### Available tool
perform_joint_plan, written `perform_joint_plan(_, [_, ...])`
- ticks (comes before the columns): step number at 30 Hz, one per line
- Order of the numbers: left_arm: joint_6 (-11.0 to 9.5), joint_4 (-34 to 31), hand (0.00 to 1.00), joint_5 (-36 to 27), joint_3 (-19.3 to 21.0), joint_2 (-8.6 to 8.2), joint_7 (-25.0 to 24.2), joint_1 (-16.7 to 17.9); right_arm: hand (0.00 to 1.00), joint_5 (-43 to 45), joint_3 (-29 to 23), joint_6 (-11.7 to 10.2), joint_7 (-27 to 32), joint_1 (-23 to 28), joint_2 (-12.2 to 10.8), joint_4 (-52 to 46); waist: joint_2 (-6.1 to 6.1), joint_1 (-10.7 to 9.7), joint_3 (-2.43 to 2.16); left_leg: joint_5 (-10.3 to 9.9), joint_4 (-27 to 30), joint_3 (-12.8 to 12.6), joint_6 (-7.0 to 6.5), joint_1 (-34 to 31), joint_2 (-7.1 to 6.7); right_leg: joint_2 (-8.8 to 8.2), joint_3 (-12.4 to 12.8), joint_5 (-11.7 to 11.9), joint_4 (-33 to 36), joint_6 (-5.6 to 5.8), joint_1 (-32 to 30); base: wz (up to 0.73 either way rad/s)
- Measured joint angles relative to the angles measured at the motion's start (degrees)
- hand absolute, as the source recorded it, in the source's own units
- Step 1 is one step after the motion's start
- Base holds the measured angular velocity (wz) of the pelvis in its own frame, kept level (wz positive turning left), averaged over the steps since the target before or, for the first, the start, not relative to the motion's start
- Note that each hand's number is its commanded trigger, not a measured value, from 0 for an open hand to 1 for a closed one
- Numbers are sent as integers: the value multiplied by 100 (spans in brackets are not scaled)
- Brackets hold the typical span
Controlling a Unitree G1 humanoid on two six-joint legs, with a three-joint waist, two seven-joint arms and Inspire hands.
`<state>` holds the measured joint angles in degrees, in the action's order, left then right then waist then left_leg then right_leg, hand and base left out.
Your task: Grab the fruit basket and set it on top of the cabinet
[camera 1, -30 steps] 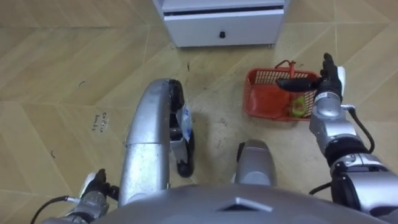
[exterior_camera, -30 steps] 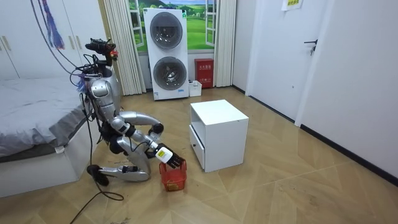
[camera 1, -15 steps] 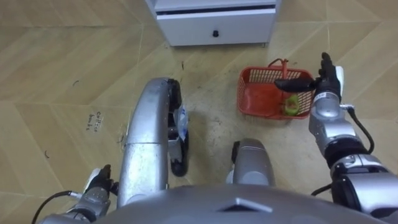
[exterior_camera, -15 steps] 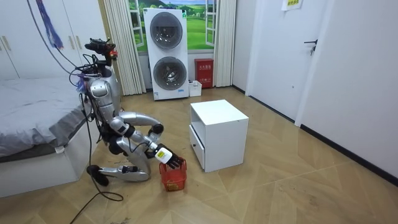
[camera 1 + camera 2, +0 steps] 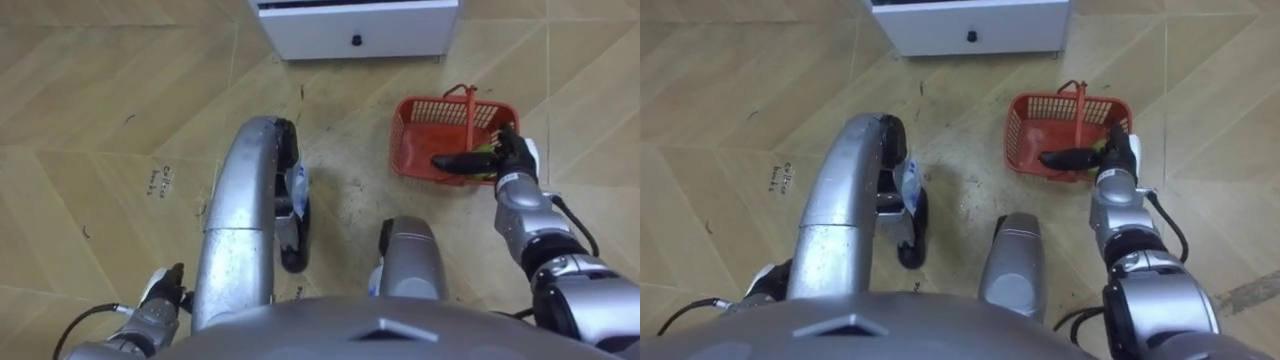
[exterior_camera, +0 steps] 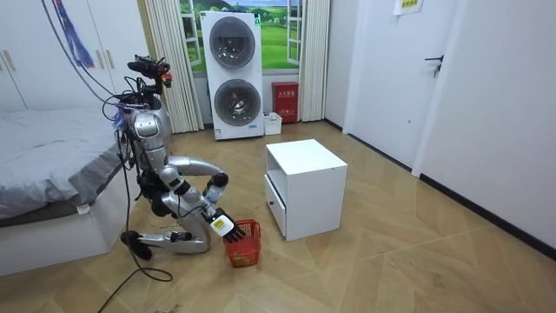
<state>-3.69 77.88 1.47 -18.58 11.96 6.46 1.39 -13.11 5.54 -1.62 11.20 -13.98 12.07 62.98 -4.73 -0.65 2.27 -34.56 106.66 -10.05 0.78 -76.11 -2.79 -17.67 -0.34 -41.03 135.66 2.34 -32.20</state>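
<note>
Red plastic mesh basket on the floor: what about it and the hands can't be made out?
Eye views: whether the right hand touches the rim of the red plastic mesh basket; the hand covers the place.
Eye views: what the green item inside is; small, partly behind that hand.
Room view: the basket's contents; too small.

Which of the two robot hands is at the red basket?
The right robot hand: it reaches over the rim of the red basket. The left robot hand is far from it.
</note>
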Motion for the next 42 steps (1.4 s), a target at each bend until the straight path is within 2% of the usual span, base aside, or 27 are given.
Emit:
perform_joint_plan(6, [37, -14, 0, -202, -11, 22, -151, -55, 0, -78, -10, 0, -227, -194, 409, 382, 20, 268, 15, 0, -6, -73, -5, -34, 13, -73, 10, 0, 13, 0, -48, 2])
perform_joint_plan(17, [122, -34, 0, -202, -15, 77, -485, -2, 0, -512, 5, 126, -615, -295, 462, 877, 57, 285, 19, 1, -12, -72, -3, -48, 40, -67, -20, 0, 18, 2, -75, 0])
perform_joint_plan(21, [124, -81, 0, -206, -18, 84, -484, -16, 0, -727, 8, 155, -649, -295, 484, 876, 75, 403, 15, 1, -6, -83, -3, -68, 117, -31, -46, 0, 20, 1, -106, 0])
perform_joint_plan(23, [123, -104, 0, -252, -43, 83, -484, -15, 0, -840, 27, 158, -648, -297, 520, 861, 109, 452, -4, 6, -6, -79, 5, -86, 117, -32, -77, 0, 20, 1, -105, 5])
perform_joint_plan(26, [126, -100, 0, -426, -85, 86, -484, -13, 29, -958, 210, 158, -665, -297, 594, 866, 145, 518, -25, 11, -6, -80, -4, -96, 115, -44, -93, 0, 19, 1, -101, 3])
perform_joint_plan(27, [129, -99, 0, -428, -85, 93, -487, -7, 52, -957, 229, 158, -700, -296, 608, 871, 147, 544, -27, 12, -6, -80, -5, -96, 115, -45, -99, 0, 19, 1, -100, 0])
perform_joint_plan(28, [132, -99, 0, -428, -84, 98, -494, 2, 60, -956, 229, 159, -712, -296, 619, 873, 145, 562, -26, 12, -6, -80, -5, -96, 115, -48, -112, 0, 19, 1, -100, 0])
perform_joint_plan(29, [136, -99, 0, -428, -84, 99, -497, 9, 73, -956, 229, 160, -713, -296, 625, 873, 145, 566, -26, 12, -6, -80, -5, -96, 115, -49, -120, 0, 19, 1, -99, 0])
perform_joint_plan(30, [156, -100, 0, -427, -84, 99, -506, 20, 100, -956, 232, 160, -715, -296, 635, 873, 145, 570, -25, 12, -7, -82, -5, -96, 114, -51, -125, 0, 17, 1, -99, 0])
perform_joint_plan(37, [189, -118, 0, -428, -84, 99, -546, 40, 100, -960, 255, 165, -777, -297, 653, 888, 131, 605, -16, 22, -25, -114, -16, -108, 104, -89, -150, 0, 17, 1, -110, 0])
perform_joint_plan(42, [186, -156, 0, -435, -94, 100, -546, -1, 100, -986, 342, 167, -763, -297, 660, 1068, 167, 743, -10, 45, -33, -173, -55, -134, 95, -133, -152, -1, 18, 1, -116, 3])
